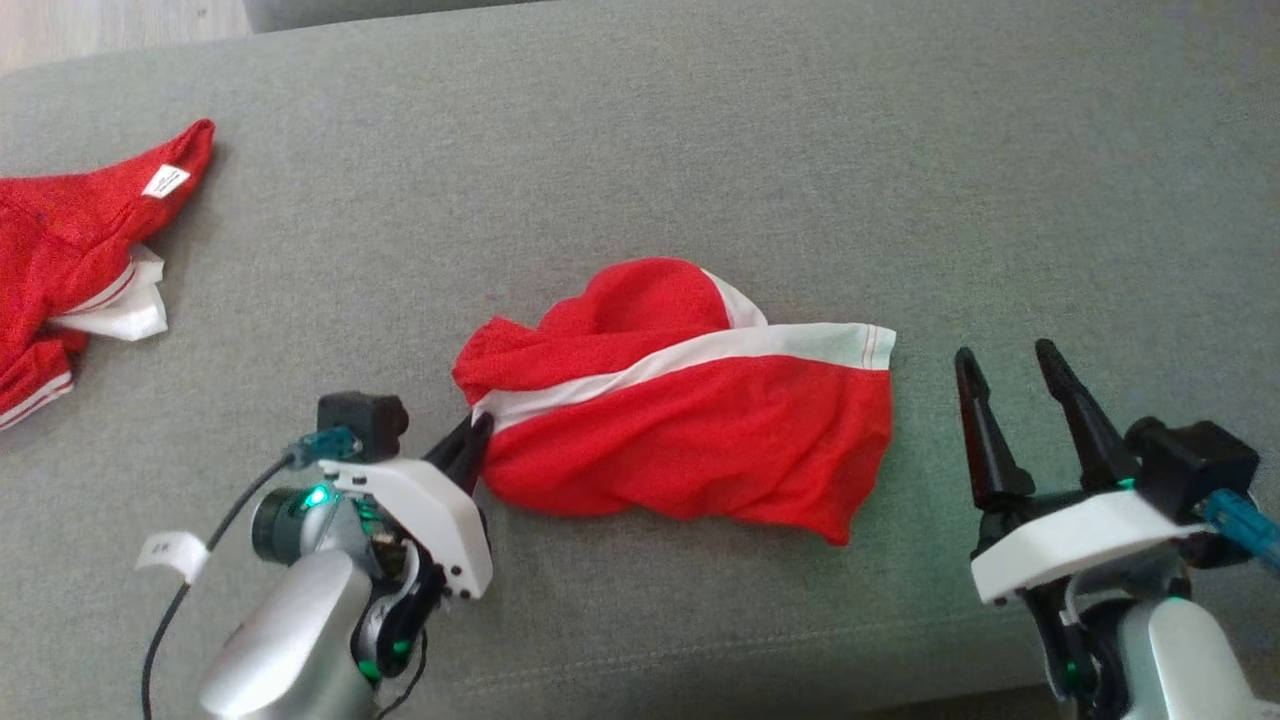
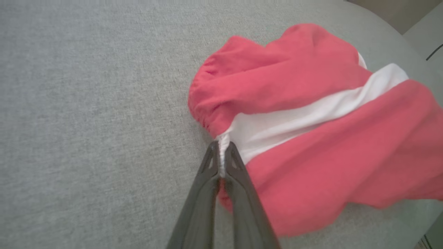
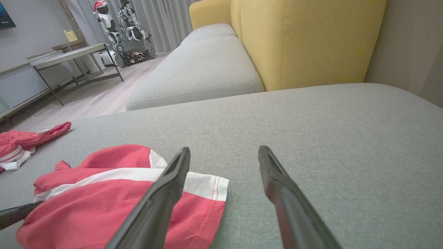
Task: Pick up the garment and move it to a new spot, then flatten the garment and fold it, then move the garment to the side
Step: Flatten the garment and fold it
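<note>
Grey woven sofa cushion (image 1: 700, 130): carries both garments, with the two hands working over its near edge.
Red garment (image 1: 690, 430), task state: judged early. One corner is gripped, but the cloth rests on the cushion and is not yet raised. Moving it to a new spot, flattening, folding and the move to the side all remain.
Red garment, position: mid-cushion, between the two hands.
Red garment, appearance: thin mesh-like cloth in a rumpled heap. One hump is bunched at the far left, and the lower body spreads toward the right. It is neither flat nor folded.
Second red garment (image 1: 70, 250): crumpled at the cushion's left edge, well apart from the work.
White band (image 1: 700, 360): runs diagonally across the garment from its left corner to a squared hem on the right, and is gathered into pleats where gripped.
Left hand (image 1: 468, 445): closed tight on the left end of the white band, with the fingers low near the cushion.
Right hand (image 1: 1005, 352): fingers spread wide, holding nothing. It sits near the garment's right hem, not touching.
</note>
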{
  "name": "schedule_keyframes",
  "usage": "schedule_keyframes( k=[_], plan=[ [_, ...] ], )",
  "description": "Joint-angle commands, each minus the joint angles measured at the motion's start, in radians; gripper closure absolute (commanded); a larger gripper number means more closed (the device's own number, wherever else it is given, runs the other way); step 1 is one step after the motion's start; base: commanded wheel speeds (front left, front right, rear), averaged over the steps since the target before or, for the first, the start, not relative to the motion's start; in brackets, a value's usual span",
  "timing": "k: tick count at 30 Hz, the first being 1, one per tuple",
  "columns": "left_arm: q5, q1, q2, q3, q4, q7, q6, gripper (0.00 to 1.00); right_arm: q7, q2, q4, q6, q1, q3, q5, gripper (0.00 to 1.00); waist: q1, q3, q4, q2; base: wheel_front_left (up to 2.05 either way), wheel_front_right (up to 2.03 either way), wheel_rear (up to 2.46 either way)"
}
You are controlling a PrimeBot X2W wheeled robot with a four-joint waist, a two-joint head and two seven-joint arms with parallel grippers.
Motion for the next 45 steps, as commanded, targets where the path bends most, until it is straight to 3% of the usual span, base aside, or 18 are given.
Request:
schedule_keyframes(
  k=[1,8,20,21,22,27,34,45],
  plan=[
    [0.001,-0.06,0.014,0.037,-0.025,-0.013,-0.003,1.0,0.002,-0.003,-0.024,0.008,-0.04,0.011,0.002,0.0,0.0,0.005,0.003,0.0,0.0,0.0,0.0],
    [0.021,-0.089,0.009,0.034,-0.023,-0.056,0.005,1.0,0.101,-0.003,0.099,0.008,-0.123,-0.02,-0.056,0.0,0.0,0.032,0.024,0.0,0.0,0.0,0.0],
    [0.048,-0.146,-0.014,0.008,-0.045,-0.102,0.0,1.0,0.284,-0.041,0.32,0.008,-0.292,0.046,-0.08,0.0,0.0,0.108,0.104,0.0,0.0,0.0,0.0],
    [0.048,-0.147,-0.014,0.008,-0.045,-0.106,0.0,1.0,0.286,-0.041,0.326,0.008,-0.295,0.047,-0.075,0.85,0.0,0.11,0.106,0.0,0.0,0.0,0.0],
    [0.049,-0.147,-0.013,0.009,-0.045,-0.113,0.001,1.0,0.283,-0.041,0.328,0.008,-0.296,0.045,-0.07,1.0,0.0,0.11,0.107,0.0,0.0,0.0,0.0],
    [0.047,-0.15,0.001,0.019,-0.062,-0.132,0.005,1.0,0.193,-0.038,0.272,0.008,-0.296,0.008,-0.047,1.0,0.0,0.103,0.107,0.0,0.0,0.0,0.0],
    [0.053,-0.203,0.048,0.05,-0.193,-0.101,0.03,1.0,0.063,-0.031,0.073,0.008,-0.312,-0.029,-0.023,1.0,0.0,0.04,0.102,0.0,0.0,0.0,0.0],
    [0.077,-0.355,0.12,0.099,-0.405,-0.005,0.062,1.0,0.103,-0.077,-0.196,0.008,-0.419,-0.071,-0.058,1.0,0.0,-0.08,0.098,0.0,0.0,0.0,0.0]
  ],
)
